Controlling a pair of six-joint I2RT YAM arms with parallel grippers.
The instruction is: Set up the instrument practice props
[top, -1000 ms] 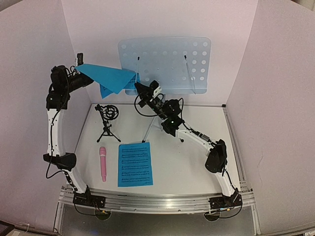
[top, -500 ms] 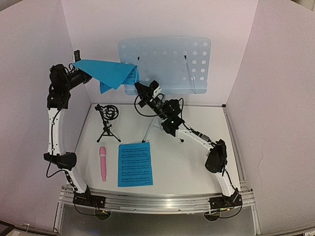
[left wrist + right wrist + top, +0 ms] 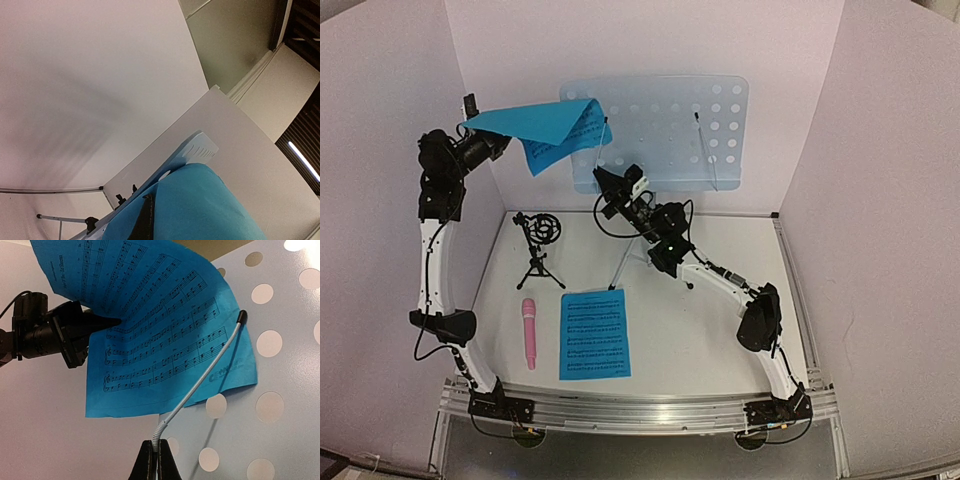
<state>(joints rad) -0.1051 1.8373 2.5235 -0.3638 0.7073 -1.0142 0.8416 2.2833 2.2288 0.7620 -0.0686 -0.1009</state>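
Note:
The pale-blue perforated music stand [image 3: 670,130] stands at the back. My left gripper [image 3: 495,143] is shut on a bright-blue sheet of music [image 3: 545,125] and holds it high against the stand's upper left corner. The sheet is at the bottom of the left wrist view [image 3: 210,210], draped over a dark finger [image 3: 146,220]. My right gripper [image 3: 155,460] is shut on the spring base of the stand's left page-holder wire [image 3: 200,382]. The sheet [image 3: 160,325] hangs behind that wire. A second sheet [image 3: 594,333], the pink microphone [image 3: 529,332] and the black ring-topped tripod [image 3: 540,245] are on the table.
The stand's right page-holder wire [image 3: 705,148] lies flat on the panel. The stand's slim legs [image 3: 625,262] reach the table under my right arm. White walls close in the left, back and right sides.
My left gripper has lifted the blue sheet up, from low on the stand's left edge to its upper left corner. The right arm has not moved.

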